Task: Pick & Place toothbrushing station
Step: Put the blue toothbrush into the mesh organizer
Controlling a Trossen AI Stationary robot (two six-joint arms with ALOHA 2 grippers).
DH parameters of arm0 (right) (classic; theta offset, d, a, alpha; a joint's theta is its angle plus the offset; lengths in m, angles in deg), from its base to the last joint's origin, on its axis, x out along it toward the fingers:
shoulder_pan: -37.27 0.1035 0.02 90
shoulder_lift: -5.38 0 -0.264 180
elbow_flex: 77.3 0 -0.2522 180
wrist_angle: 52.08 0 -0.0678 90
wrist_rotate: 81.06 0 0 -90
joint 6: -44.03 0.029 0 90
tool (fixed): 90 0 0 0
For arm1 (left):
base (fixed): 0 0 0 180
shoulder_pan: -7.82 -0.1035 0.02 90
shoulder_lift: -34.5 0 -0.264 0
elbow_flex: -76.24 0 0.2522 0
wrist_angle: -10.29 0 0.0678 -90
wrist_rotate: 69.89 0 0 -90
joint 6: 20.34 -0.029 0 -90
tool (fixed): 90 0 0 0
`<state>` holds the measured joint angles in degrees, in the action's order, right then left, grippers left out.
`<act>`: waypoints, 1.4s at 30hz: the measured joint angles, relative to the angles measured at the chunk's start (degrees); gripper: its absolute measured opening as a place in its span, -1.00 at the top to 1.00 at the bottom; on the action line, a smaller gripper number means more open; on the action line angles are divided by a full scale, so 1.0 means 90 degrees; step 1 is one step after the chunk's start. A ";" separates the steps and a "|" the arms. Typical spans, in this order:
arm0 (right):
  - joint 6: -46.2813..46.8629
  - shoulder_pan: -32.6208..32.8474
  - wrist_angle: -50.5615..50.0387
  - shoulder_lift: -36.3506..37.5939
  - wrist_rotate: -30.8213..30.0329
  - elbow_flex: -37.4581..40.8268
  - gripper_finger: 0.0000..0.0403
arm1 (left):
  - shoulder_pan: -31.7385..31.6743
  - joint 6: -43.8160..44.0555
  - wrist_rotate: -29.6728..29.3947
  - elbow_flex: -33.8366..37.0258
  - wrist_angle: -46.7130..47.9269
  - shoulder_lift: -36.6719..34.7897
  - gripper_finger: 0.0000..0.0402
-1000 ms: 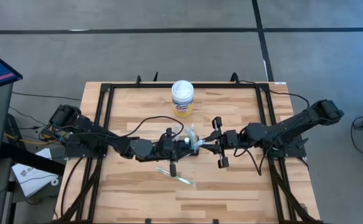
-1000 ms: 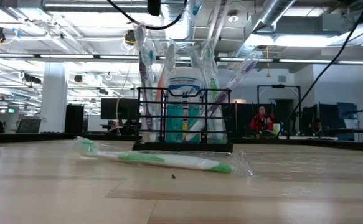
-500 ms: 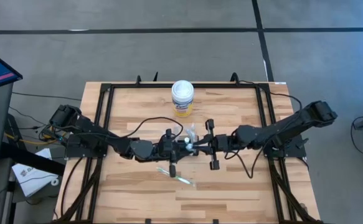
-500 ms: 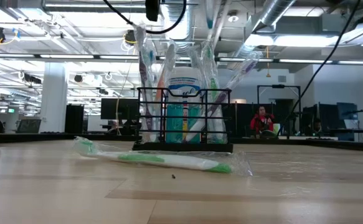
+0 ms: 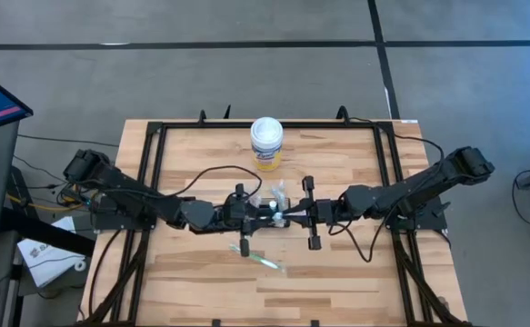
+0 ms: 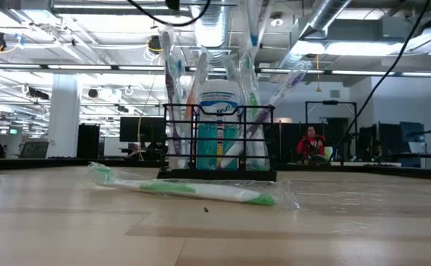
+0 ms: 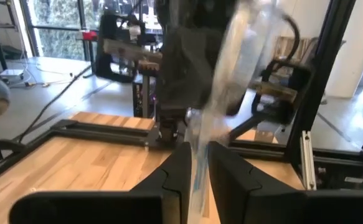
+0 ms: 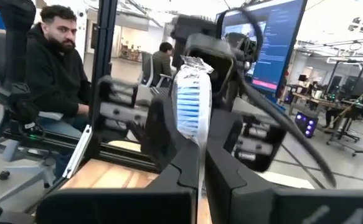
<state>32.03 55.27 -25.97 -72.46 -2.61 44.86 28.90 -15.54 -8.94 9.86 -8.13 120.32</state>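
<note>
- I am seeing the toothbrushing station (image 6: 219, 140) standing upright near the middle of the table (image 5: 337, 272), packed with wrapped toothbrushes, both arms meeting above it.
- My right gripper (image 8: 201, 163) is pinching a wrapped toothbrush (image 8: 190, 112) between fully closed fingers.
- My left gripper (image 7: 197, 163) is sitting with fingers narrowly apart around the same clear wrapper; I cannot tell whether it is gripping.
- Another wrapped green toothbrush (image 6: 200, 191) is lying flat in front of the caddy.
- A white-lidded canister (image 5: 266, 143) is standing near the far edge.
</note>
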 joint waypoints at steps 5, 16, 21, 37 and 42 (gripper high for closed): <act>-0.0056 -0.0001 -0.0084 0.0022 -0.0146 0.0038 1.00 | 0.0251 0.0015 0.0006 -0.0005 0.0485 -0.0216 0.76; -0.0145 -0.0127 -0.0346 0.0180 -0.0422 0.0047 1.00 | 0.0928 0.0015 -0.0305 -0.0002 0.0565 -0.0221 0.75; 0.0005 -0.0340 -0.0632 0.0179 -0.0441 0.0045 1.00 | 0.1094 0.0015 -0.0446 -0.0002 0.0580 -0.0221 0.75; 0.0124 -0.0500 -0.1200 0.0706 -0.0434 0.0134 1.00 | 0.1455 0.0015 -0.0597 0.0129 0.0630 -0.0214 0.75; 0.0380 -0.0460 -0.0661 0.1279 -0.0393 0.0814 1.00 | 0.1436 0.0058 -0.0810 0.0318 0.0532 -0.0209 0.75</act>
<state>35.45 51.13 -31.92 -60.95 -6.14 52.18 41.82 -15.02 -16.24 12.72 -3.34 118.44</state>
